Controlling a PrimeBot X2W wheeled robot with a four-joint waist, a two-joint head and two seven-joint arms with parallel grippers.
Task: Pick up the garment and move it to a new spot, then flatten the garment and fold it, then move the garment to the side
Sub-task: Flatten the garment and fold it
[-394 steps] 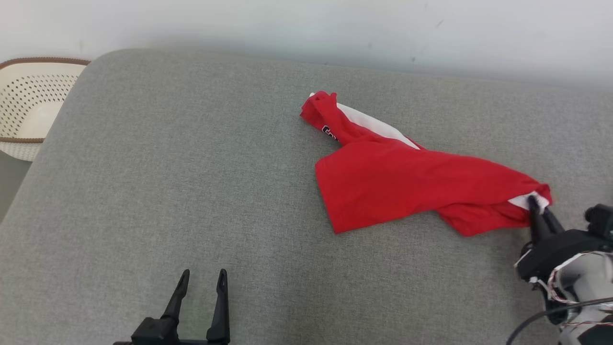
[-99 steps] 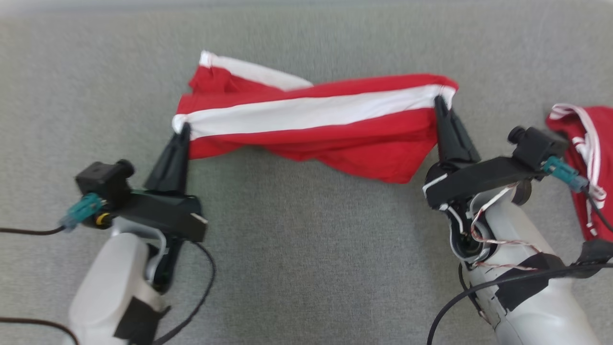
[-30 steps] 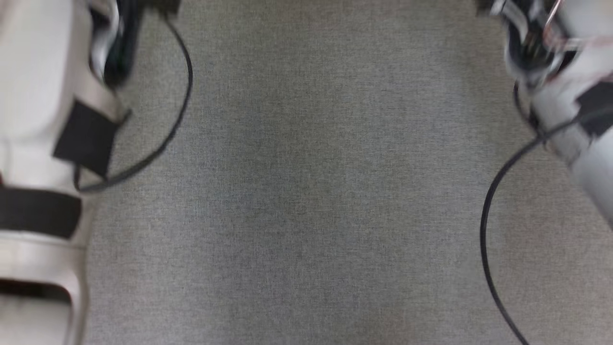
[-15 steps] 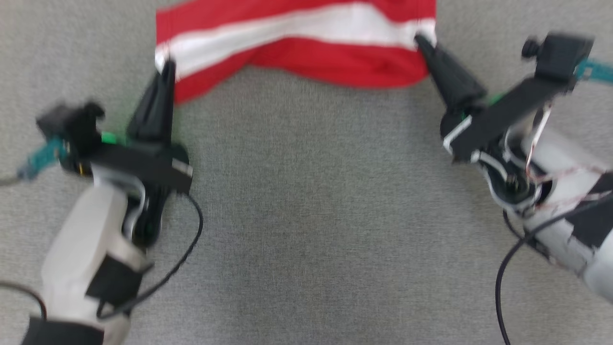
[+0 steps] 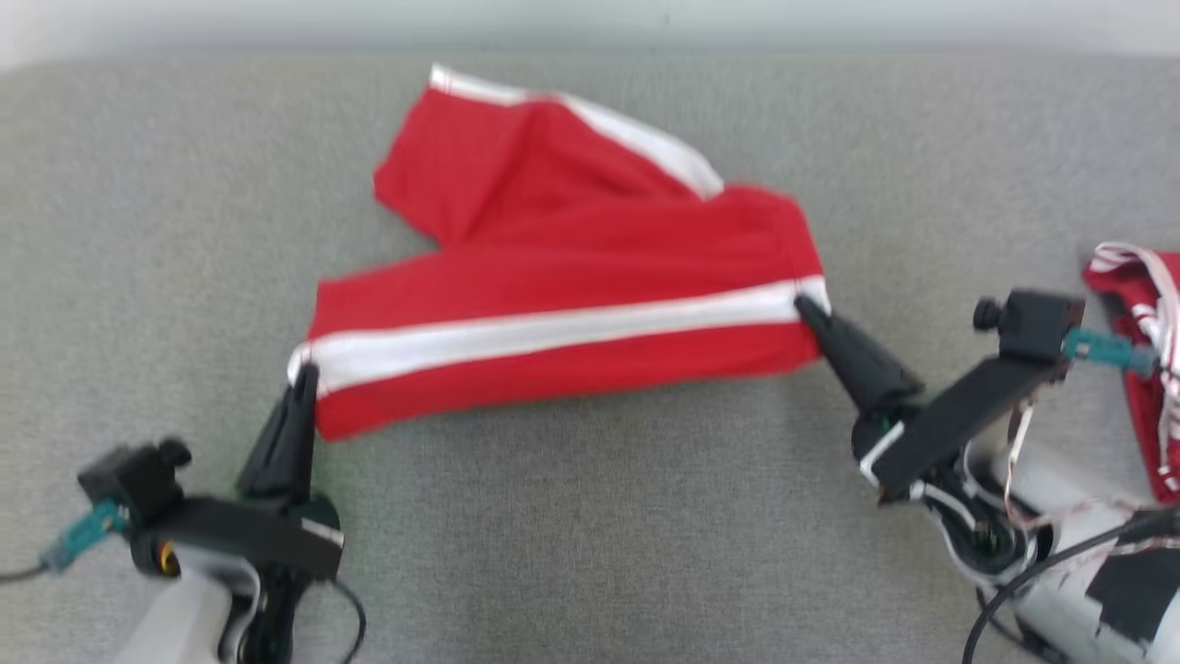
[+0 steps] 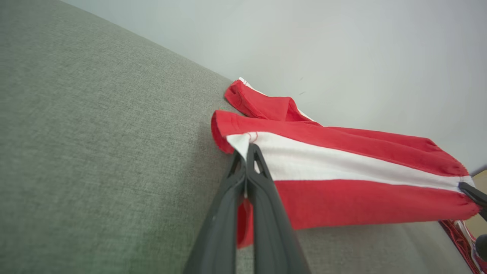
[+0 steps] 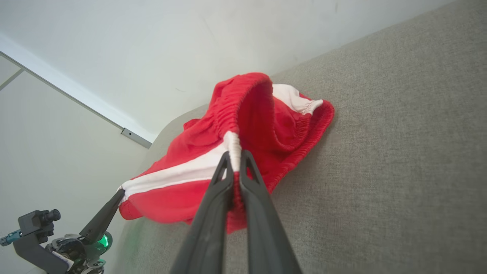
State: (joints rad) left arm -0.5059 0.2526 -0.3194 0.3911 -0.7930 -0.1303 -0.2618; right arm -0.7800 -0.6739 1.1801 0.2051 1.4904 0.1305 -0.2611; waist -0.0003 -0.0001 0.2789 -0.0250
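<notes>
The garment (image 5: 572, 277) is a pair of red shorts with a white side stripe, stretched across the grey cushion. My left gripper (image 5: 304, 373) is shut on its leg hem at the stripe's left end, and the left wrist view shows those fingers pinching the garment (image 6: 342, 179) at its white hem, the gripper (image 6: 247, 148) closed tight. My right gripper (image 5: 804, 306) is shut on the elastic waistband at the stripe's right end. In the right wrist view the gripper (image 7: 235, 154) clamps the gathered waistband of the garment (image 7: 251, 114). The far leg lies folded toward the wall.
The grey cushion (image 5: 590, 516) spreads wide in front of the garment. A second red and white striped cloth (image 5: 1138, 341) lies at the right edge, just beyond my right wrist. A pale wall (image 5: 590, 18) runs along the cushion's far side.
The head camera has swung upward, so the picture shifted. Both grippers keep their hold, and the garment now shows lower in the picture, its near leg held up off the cushion.
</notes>
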